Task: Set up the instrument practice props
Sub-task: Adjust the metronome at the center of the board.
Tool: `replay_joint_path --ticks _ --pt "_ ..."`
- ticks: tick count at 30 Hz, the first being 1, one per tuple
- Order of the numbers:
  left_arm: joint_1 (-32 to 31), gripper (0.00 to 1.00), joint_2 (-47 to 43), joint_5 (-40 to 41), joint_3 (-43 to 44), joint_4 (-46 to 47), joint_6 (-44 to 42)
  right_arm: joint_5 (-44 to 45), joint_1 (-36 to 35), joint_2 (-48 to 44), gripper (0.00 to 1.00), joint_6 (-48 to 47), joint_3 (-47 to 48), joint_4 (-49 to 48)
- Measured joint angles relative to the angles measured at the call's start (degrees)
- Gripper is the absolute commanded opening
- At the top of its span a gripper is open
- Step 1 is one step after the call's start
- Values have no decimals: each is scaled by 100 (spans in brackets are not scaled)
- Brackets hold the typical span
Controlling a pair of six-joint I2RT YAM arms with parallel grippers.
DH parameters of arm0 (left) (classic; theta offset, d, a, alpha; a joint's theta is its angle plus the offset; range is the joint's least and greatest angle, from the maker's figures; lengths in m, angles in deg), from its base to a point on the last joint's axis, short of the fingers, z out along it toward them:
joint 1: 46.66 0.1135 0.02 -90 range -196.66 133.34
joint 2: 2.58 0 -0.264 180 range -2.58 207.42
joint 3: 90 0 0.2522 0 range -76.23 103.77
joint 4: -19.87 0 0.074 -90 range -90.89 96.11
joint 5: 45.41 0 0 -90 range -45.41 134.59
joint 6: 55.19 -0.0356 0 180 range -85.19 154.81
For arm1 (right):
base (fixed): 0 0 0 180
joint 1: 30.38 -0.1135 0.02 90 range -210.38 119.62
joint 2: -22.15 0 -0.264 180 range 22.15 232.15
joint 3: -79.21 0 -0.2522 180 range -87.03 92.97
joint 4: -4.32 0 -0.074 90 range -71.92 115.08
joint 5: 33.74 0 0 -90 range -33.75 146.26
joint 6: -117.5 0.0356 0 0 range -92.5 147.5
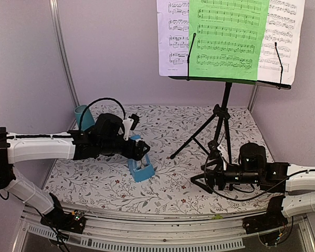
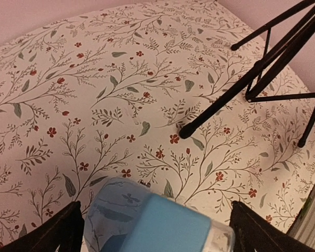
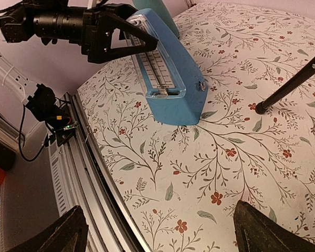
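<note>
Finding the blue metronome (image 1: 142, 168) standing upright, base flat on the floral counter (image 1: 168, 126), left of the music stand (image 1: 226, 97) and apart from its legs, with the sheet-music pages (image 1: 228, 37) resting on the desk above. Straddling the metronome's narrow top with the left tool (image 1: 142, 149), fingers (image 2: 68, 233) spread wide on either side, apparently released rather than squeezing. Hovering the right tool (image 1: 207, 176) open and empty, low beside the stand's feet. Probably settling the metronome's spot: centring the fingers on the taper, moving straight up, avoiding any sideways nudge on a tall body liable to tip, steering clear of the teal cup (image 1: 84, 116) behind the arm.
</note>
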Motion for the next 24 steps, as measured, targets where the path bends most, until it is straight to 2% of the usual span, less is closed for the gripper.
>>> replay_joint_path --ticks 6,13,18,24 --pt "284 98 -50 -822 92 28 -844 11 -11 2 99 0 0 -2" --pt "1117 93 -138 -2232 -15 129 -1742 17 -26 9 99 0 0 -7" --pt "1228 88 -125 -2986 -17 146 -2116 20 -28 52 99 0 0 -24" --pt "1228 84 26 -3327 -33 219 -2253 20 -31 92 99 0 0 -63"
